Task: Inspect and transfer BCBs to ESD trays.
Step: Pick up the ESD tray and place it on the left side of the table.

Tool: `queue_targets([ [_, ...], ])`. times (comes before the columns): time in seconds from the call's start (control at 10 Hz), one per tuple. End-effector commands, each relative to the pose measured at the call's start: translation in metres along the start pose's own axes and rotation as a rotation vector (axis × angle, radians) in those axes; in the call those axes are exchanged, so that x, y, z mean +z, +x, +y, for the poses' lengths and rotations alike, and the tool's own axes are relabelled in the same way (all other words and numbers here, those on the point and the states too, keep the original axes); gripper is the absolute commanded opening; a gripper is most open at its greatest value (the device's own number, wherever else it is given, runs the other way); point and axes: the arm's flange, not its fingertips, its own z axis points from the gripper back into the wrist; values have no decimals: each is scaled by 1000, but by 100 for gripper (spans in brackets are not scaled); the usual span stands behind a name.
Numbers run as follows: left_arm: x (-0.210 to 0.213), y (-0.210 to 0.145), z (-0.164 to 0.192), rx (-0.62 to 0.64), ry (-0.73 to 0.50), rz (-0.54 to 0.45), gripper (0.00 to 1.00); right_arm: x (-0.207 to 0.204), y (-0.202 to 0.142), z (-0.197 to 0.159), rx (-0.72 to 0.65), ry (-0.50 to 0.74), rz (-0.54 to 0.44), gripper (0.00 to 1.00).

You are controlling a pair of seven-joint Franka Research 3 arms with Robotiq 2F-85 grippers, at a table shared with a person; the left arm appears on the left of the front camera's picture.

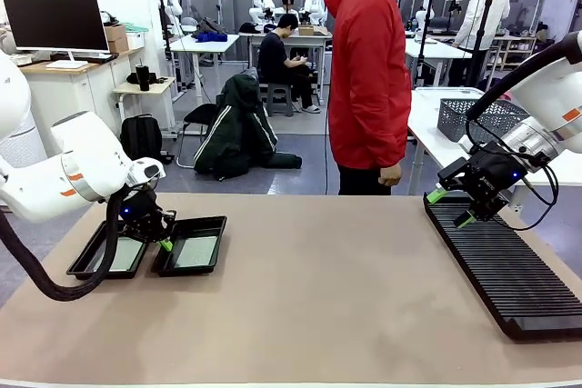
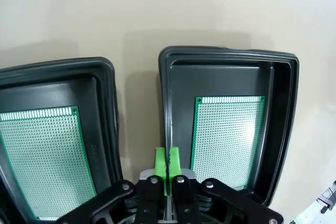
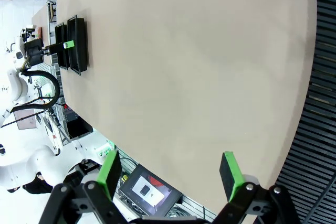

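the left gripper [image 2: 167, 162] has its two green pads [image 2: 160, 161] closed on the thin side wall of the right-hand esd tray. it grips the wall that faces the other tray, one finger on either side of the rim. in the front view this gripper [image 1: 164, 241] sits near the table's [image 1: 318, 297] left edge, at the end of the left arm [image 1: 82, 170] that bends in from that side.

each black tray holds one bcb [image 2: 228, 140], a pale green perforated board lying flat on the tray floor. the second board [image 2: 44, 158] lies in the other tray [image 2: 102, 108]. the trays stand side by side, close but apart, with bare table showing between them.

the right gripper [image 3: 170, 174] has its green fingers [image 3: 110, 171] spread wide, holding nothing. in the front view it [image 1: 452, 206] hovers over the far end of a long black ribbed rack [image 1: 500, 270] that runs along the table's right edge.

a person in a red jacket [image 1: 368, 70] stands at the table's far edge, one hand [image 1: 391, 174] hanging at their side. behind the rack, on a separate white table, is a grey mesh basket [image 1: 477, 117].
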Motion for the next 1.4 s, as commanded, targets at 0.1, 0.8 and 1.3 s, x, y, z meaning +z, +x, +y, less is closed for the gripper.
queue_targets([
  [0.1,3,-7,-11,-9,41,-17,3,0,-1,3,-17,-3,-6,100],
  [0.8,12,-8,-28,-15,110,-16,54,0,-1,3,-17,-3,-6,100],
  [1.3,44,-20,-53,-43,159,-39,99,0,-1,3,-17,-3,-6,100],
])
